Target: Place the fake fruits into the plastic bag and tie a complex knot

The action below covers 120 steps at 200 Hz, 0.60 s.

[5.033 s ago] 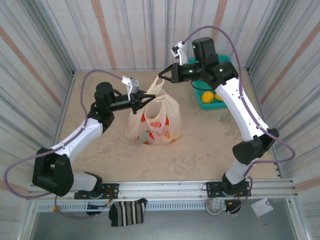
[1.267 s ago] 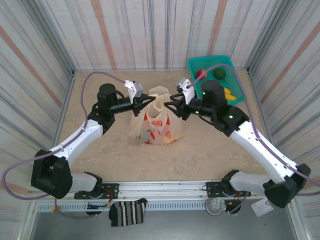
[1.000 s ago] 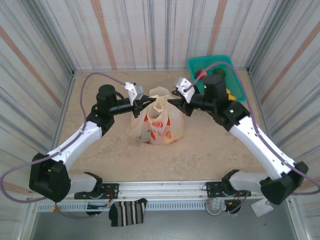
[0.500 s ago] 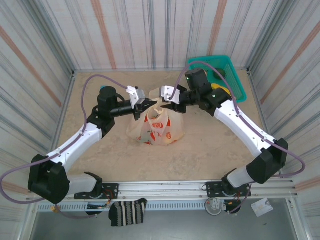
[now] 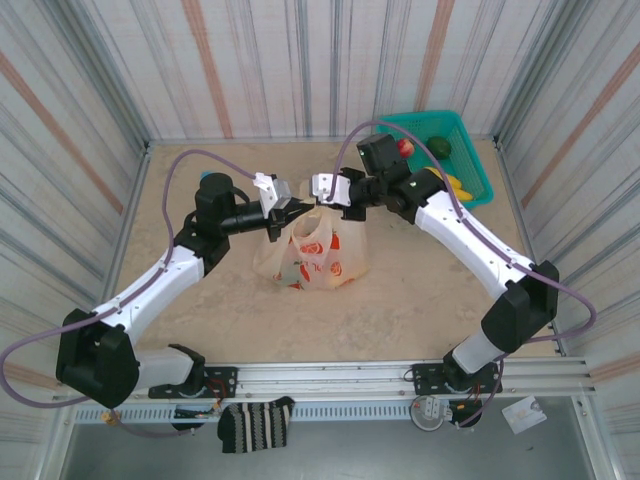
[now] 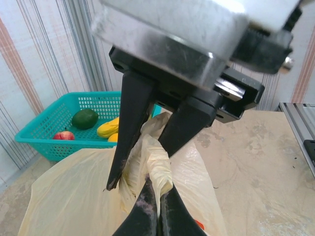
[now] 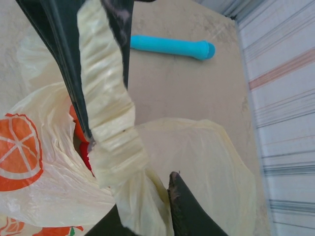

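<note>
The plastic bag (image 5: 312,252), cream-yellow with orange fruit prints, stands mid-table with its handles pulled up. My left gripper (image 5: 293,210) is shut on one twisted handle (image 6: 158,164), pinched flat at its tips (image 6: 157,189). My right gripper (image 5: 322,203) meets it from the right, and its jaws (image 7: 147,201) close on bunched handle plastic (image 7: 110,123). In the left wrist view the right fingers (image 6: 130,128) straddle the same handle. Fake fruits lie in the teal basket (image 5: 470,160): a red one (image 5: 404,147), a green one (image 5: 438,147) and yellow ones (image 5: 458,186). Something red (image 7: 81,147) shows inside the bag.
The teal basket sits in the back right corner against the corrugated walls. A teal tube-shaped thing (image 7: 172,46) lies on the table beyond the bag. Bare table lies in front of the bag. A striped cloth (image 5: 257,425) hangs off the front rail.
My right arm came down to the top of the bag, and its jaws went from shut to slightly open around the handle plastic. The left gripper kept its hold and barely moved.
</note>
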Motion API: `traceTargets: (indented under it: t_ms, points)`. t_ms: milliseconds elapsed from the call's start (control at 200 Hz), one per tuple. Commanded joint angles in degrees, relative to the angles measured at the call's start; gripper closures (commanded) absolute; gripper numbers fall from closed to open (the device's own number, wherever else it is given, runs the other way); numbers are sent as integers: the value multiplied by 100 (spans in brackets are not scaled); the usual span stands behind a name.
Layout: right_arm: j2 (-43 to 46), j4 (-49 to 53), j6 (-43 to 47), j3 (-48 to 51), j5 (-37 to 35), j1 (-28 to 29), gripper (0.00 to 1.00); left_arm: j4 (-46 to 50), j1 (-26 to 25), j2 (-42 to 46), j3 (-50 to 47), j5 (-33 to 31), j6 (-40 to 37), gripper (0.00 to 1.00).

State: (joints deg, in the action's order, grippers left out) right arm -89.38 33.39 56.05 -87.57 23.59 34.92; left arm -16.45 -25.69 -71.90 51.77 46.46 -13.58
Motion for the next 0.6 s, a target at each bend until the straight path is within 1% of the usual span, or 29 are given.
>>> traceTargets:
  t_ms: [0,40,65,205,255,276,346,476,596]
  points:
    - [-37,195,42,-275,71,34,86,80,-32,196,62,83,-127,100]
    - [-31,259,90,-309,104,39,91,73,-32,194,61,77,-119,100]
    - [-23,281,115,-329,93,40,92,72,-32,201,67,65,-118,100]
    - [-70,438,281,-401,-71,89,93,47,-16,234,63,44,-92,100]
    - [-85,470,301,-400,-75,115,91,24,2,247,49,24,-76,100]
    - [-80,483,301,-408,-66,124,89,11,17,255,46,14,-58,100]
    - [-82,568,363,-410,-89,172,75,-12,37,274,29,-22,-39,100]
    - [-49,814,643,-429,-197,212,61,-8,73,277,27,-50,-21,100]
    - [-31,981,760,-461,-186,242,45,-8,83,255,43,-23,-4,100]
